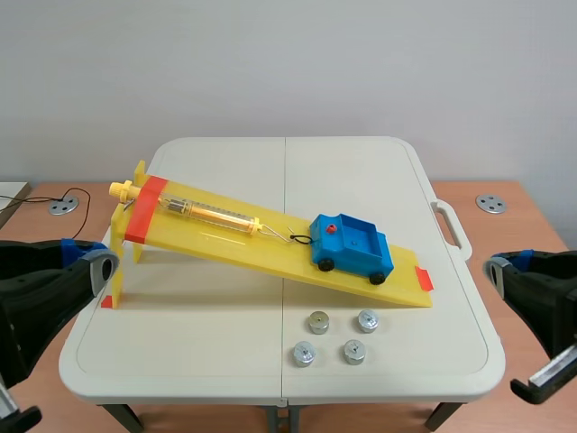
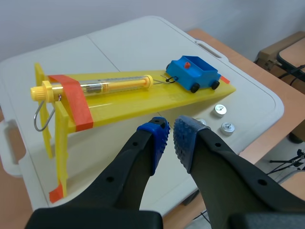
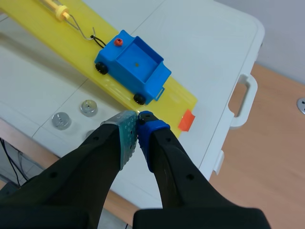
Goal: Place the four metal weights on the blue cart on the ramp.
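The four metal weights (image 1: 317,322) sit in a two-by-two square on the white table (image 1: 225,361), at 6 o'clock from the blue cart (image 1: 352,245) and just clear of the ramp's near edge. They stand apart from one another, which I take to be deliberate: each has room for a finger on either side. Each shows what looks like a small knob on top, a likely place to pinch.

The cart stands low on the yellow ramp (image 1: 225,242), its open bed facing up and empty, so no weight is loaded yet. A wire hook (image 1: 300,239) ties its nose to the spring scale (image 1: 212,213) lying up the slope toward 10 o'clock. The scale is strapped under orange tape (image 1: 144,209) at the ramp's high end. I judge that this tether is what stops the cart rolling off.

Neither gripper is near the weights. My left gripper (image 2: 170,136) hangs by the table's left edge, pads all but closed with only a sliver between them and nothing held. The weights lie ahead of it at about 1 o'clock, one partly hidden behind a finger. My right gripper (image 3: 137,131) sits off the table's right side, pads pressed together on nothing. From it the weights lie at about 10 o'clock and the cart at 12.
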`<state>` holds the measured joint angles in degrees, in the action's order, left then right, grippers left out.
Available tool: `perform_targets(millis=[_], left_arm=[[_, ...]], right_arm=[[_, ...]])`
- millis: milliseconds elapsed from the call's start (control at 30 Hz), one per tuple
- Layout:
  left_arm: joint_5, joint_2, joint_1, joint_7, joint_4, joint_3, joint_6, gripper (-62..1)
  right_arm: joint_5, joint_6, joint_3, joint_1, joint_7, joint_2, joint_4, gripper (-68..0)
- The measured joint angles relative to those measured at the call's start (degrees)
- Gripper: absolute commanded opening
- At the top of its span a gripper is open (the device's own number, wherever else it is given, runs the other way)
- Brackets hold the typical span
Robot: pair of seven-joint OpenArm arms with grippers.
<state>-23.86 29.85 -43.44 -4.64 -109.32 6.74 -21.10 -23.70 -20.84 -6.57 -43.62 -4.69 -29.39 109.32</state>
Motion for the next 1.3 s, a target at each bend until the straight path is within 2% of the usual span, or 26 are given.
perform_targets(millis=[67,1300], left_arm=[[-0.66,-0.94,0.90,-0.42,1.79,-0.96,0.26,1.4],[-0.44,-0.76,0.92,0.02,1.92,-1.09,0.26,1.4]], right_arm=[[-0.57,0.39,0.85,1.03,-0.85,1.27,-1.81,-1.6],[-0.35,0.39,0.96,1.05,0.20,0.46,-1.86,-1.6]])
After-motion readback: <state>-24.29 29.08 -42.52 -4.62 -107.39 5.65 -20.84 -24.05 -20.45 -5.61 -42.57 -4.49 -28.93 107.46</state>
